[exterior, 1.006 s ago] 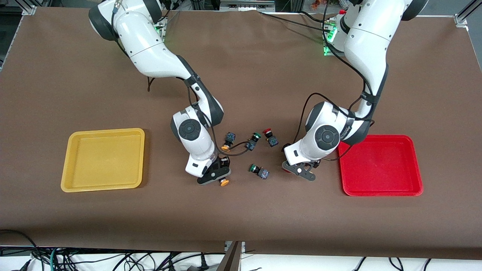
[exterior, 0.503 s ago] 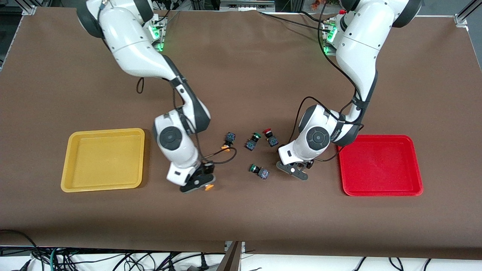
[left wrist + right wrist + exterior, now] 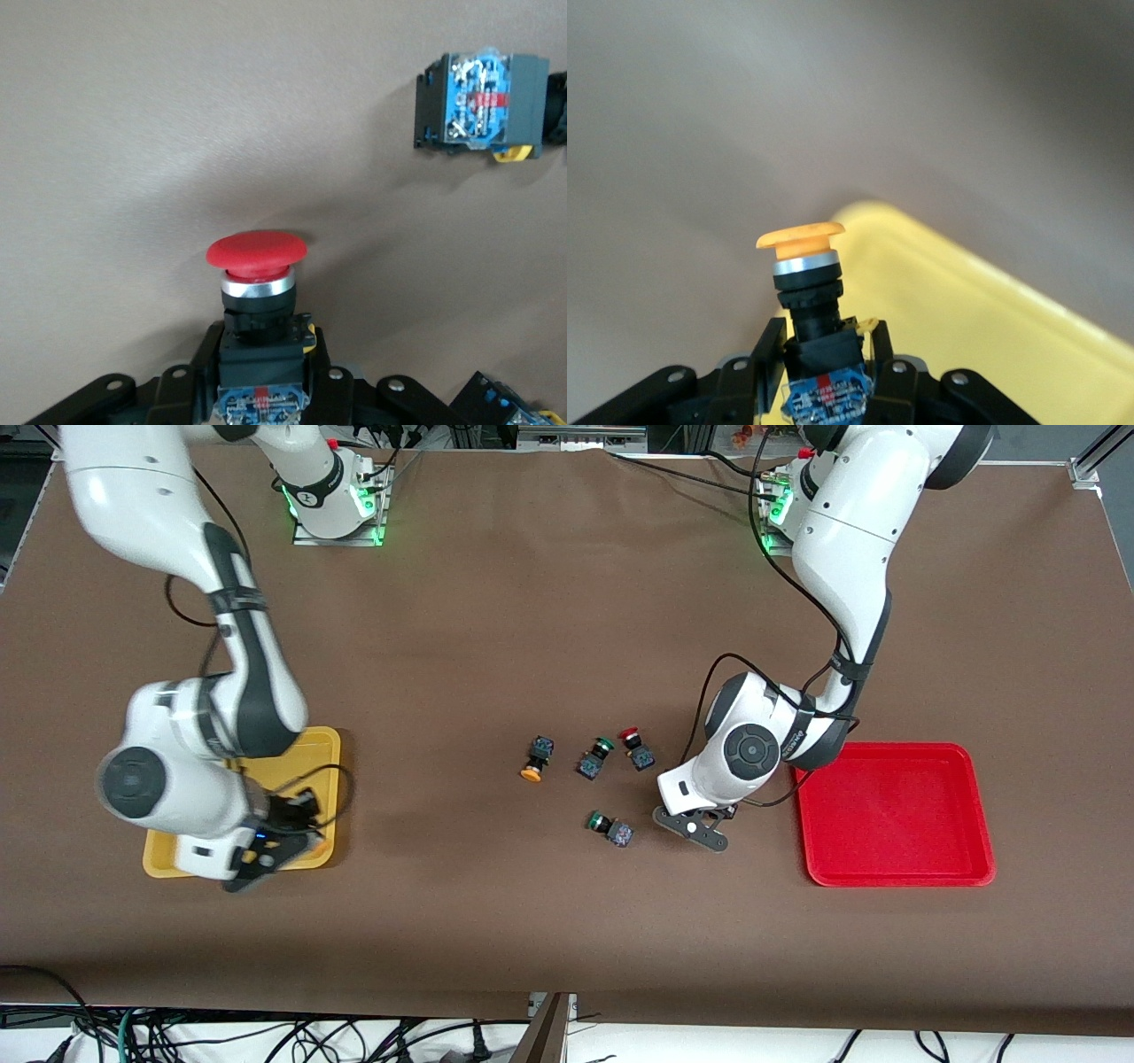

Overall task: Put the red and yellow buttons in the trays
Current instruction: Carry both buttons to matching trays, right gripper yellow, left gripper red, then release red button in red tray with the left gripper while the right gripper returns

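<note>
My right gripper [image 3: 270, 852] is shut on a yellow button [image 3: 802, 239] and holds it over the edge of the yellow tray [image 3: 297, 748] that lies nearest the front camera; the tray also shows in the right wrist view [image 3: 966, 310]. My left gripper [image 3: 700, 831] is low over the table beside the red tray [image 3: 895, 815], shut on a red button [image 3: 257, 255]. On the table between the trays lie another yellow button [image 3: 534, 762] and another red button [image 3: 634, 747].
Two green-capped buttons lie among them: one [image 3: 595, 756] between the loose yellow and red buttons, one [image 3: 609, 828] nearer the front camera, close to my left gripper. A switch body [image 3: 478, 99] shows in the left wrist view.
My right arm has carried the yellow button from the table's middle to over the yellow tray. My left gripper has shifted slightly toward the middle and has come down and closed on the red button.
</note>
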Tool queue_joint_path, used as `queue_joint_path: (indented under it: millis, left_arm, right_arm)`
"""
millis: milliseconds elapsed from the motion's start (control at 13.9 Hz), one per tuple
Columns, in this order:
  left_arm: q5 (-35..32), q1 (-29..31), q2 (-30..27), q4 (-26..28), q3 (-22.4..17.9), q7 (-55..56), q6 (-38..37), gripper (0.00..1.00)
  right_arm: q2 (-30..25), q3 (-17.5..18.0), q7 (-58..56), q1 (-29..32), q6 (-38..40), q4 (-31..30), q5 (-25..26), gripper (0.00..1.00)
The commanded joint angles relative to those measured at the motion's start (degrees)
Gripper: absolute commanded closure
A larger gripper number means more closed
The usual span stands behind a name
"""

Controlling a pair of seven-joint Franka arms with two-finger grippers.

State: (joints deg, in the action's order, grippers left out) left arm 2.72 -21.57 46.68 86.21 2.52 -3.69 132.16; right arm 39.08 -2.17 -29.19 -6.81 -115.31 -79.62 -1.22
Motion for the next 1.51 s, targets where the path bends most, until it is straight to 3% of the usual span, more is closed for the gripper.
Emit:
queue_joint_path:
  millis: [0,144,287,359,503,647,862,1006,1150,1222,1365,1437]
  left_arm:
    - [0.4,0.5,-6.0,-0.2,-2.3,-0.1,-8.9,1.0]
    - [-0.3,0.5,-9.2,-0.3,-6.1,-0.5,-16.2,1.0]
    - [-6.5,0.6,-11.4,-0.3,-8.0,-0.8,-22.1,1.0]
    - [-10.5,0.6,-11.7,-0.3,-8.6,-0.8,-24.4,1.0]
    - [-17.3,1.4,-11.5,0.1,-8.8,-1.1,-26.9,1.0]
    - [-18.0,3.4,-11.1,0.2,-8.8,-4.7,-26.6,1.0]
    - [-16.8,9.2,-9.8,0.1,-8.4,-16.4,-23.5,1.0]
    - [-10.4,13.7,-7.1,0.8,-7.4,-23.1,-19.2,1.0]
    - [-3.2,16.0,-6.5,2.6,-7.3,-26.7,-16.8,1.0]
    - [-2.8,15.8,-6.5,3.3,-7.3,-26.8,-15.9,1.0]
    - [-2.3,15.8,-6.5,4.6,-7.3,-26.8,-14.3,1.0]
    - [-2.3,15.9,-6.2,4.7,-7.3,-26.8,-14.0,0.57]
  right_arm:
    - [-4.5,-2.2,-4.3,1.4,-9.2,-13.5,0.0,0.86]
    - [-3.8,-3.6,-8.0,2.3,-18.8,-19.1,-0.4,0.82]
    - [-2.5,-3.6,-8.0,3.5,-24.2,-21.5,-0.5,0.68]
    - [-2.3,-3.5,-7.6,3.7,-24.3,-21.2,-0.6,0.52]
    - [-2.7,-3.3,-5.9,3.6,-23.9,-20.5,-2.3,0.0]
    - [-4.7,-3.0,-2.6,2.7,-18.4,-18.7,-5.3,0.0]
    - [-5.9,-1.9,12.2,-1.7,-7.2,-13.2,-5.5,0.0]
    - [-7.1,-0.5,24.1,-5.5,-5.6,-13.3,-5.5,0.0]
    - [-7.4,3.6,39.8,-8.1,-4.1,-13.6,-5.5,0.0]
    - [-7.3,5.8,47.8,-9.5,-4.3,-13.6,-5.5,0.0]
    - [-6.2,7.1,59.8,-15.4,-7.0,-13.6,-5.5,0.0]
    - [-5.3,7.0,65.9,-18.9,-9.1,-13.5,-5.4,0.0]
